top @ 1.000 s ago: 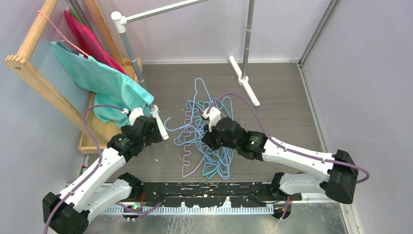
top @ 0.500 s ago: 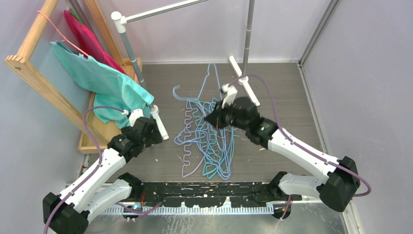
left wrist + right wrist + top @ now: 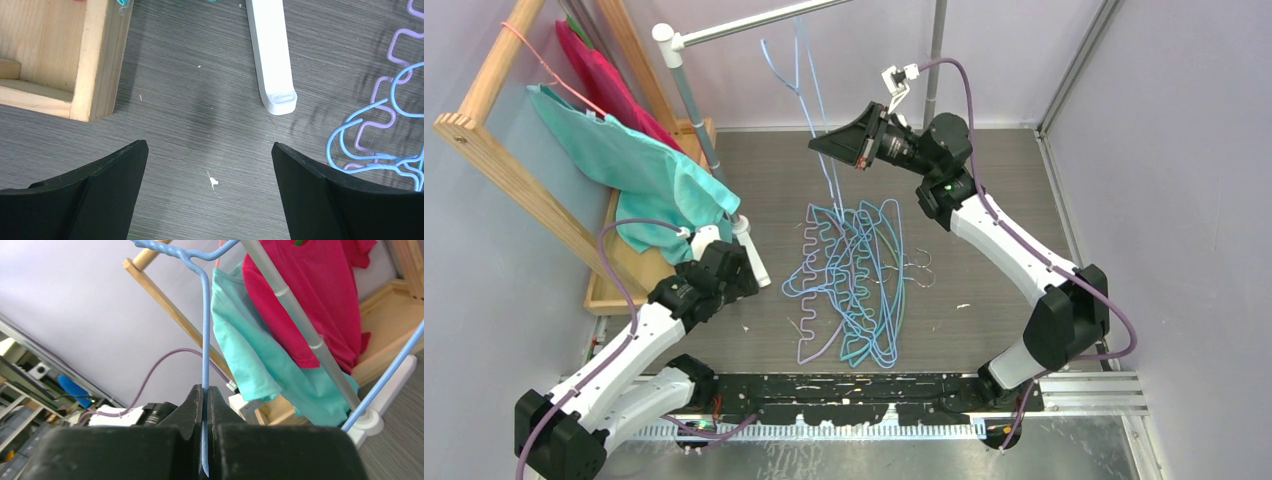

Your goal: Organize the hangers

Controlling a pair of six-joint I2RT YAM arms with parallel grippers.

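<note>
A tangle of light blue, teal and lavender hangers (image 3: pixel 854 280) lies in the middle of the table. My right gripper (image 3: pixel 816 145) is raised above the far part of the table and is shut on one light blue hanger (image 3: pixel 813 90). That hanger reaches up beside the grey rail (image 3: pixel 754 20). In the right wrist view its wire (image 3: pixel 204 340) runs straight up out of the shut right gripper (image 3: pixel 205 390). My left gripper (image 3: pixel 209 145) hovers open over bare table, left of the pile, with light blue (image 3: pixel 360 130) and lavender (image 3: pixel 395 50) hangers at its right.
The rail's white foot (image 3: pixel 272 55) lies just beyond my left gripper. Another white foot (image 3: pixel 924 165) and pole (image 3: pixel 936 60) stand at the back. At the left a wooden rack (image 3: pixel 514 190) holds a teal cloth (image 3: pixel 639 170), a pink garment (image 3: pixel 604 75) and a pink wire hanger (image 3: pixel 534 55).
My right arm has lifted the light blue hanger out of the pile, up and back toward the rail. The left arm has not moved.
</note>
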